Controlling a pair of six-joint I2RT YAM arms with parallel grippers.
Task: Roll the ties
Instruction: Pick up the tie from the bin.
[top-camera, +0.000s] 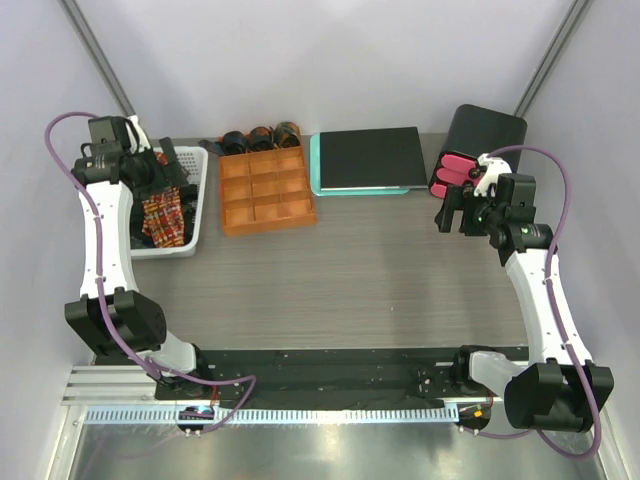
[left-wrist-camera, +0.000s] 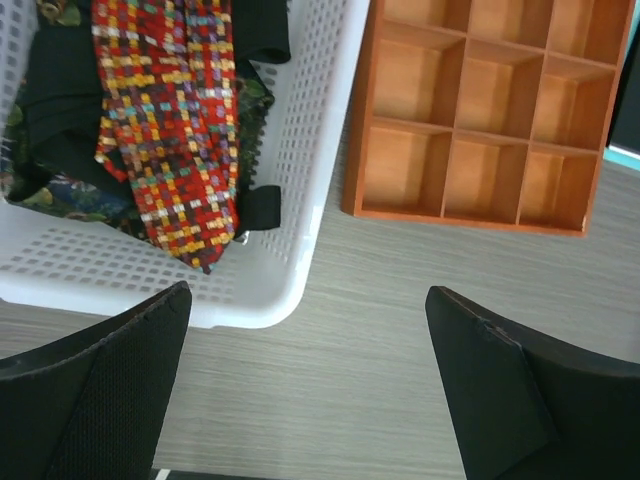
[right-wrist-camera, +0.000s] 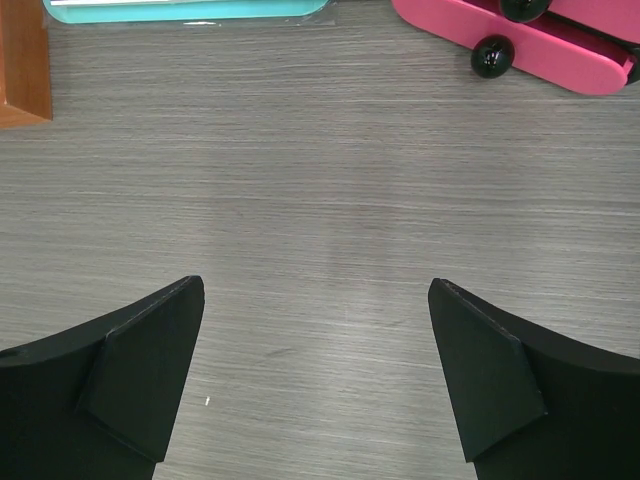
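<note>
Top view: the left gripper (top-camera: 163, 178) hangs over a white basket (top-camera: 170, 250) at the far left of the table (top-camera: 380, 270). I cannot tell its jaw spread from here. The red tie (top-camera: 162, 218) lies in the basket among dark ties (top-camera: 143, 235). Three rolls (top-camera: 260, 137) sit in a row just inside the far edge of the orange tray (top-camera: 265, 190). Right of the tray lies a teal board (top-camera: 316, 172) with a black pad (top-camera: 370, 157) on it. A black box (top-camera: 490, 135) stands at the far right, and the right gripper (top-camera: 457, 218) hovers just near of it, holding nothing.

Left wrist view: the left gripper (left-wrist-camera: 308, 295) is spread wide and grips nothing, above the basket's (left-wrist-camera: 300, 250) near right corner. The red tie (left-wrist-camera: 170, 120) drapes over the dark ties (left-wrist-camera: 50, 110) inside. The tray (left-wrist-camera: 470, 100) sits just right of the basket.

Right wrist view: the right gripper (right-wrist-camera: 316, 285) is spread wide over the table (right-wrist-camera: 320, 170). A pink piece (right-wrist-camera: 560, 55) lies far right, the teal board's (right-wrist-camera: 190, 8) edge runs along the far side, and the tray's (right-wrist-camera: 20, 60) corner shows far left.
</note>
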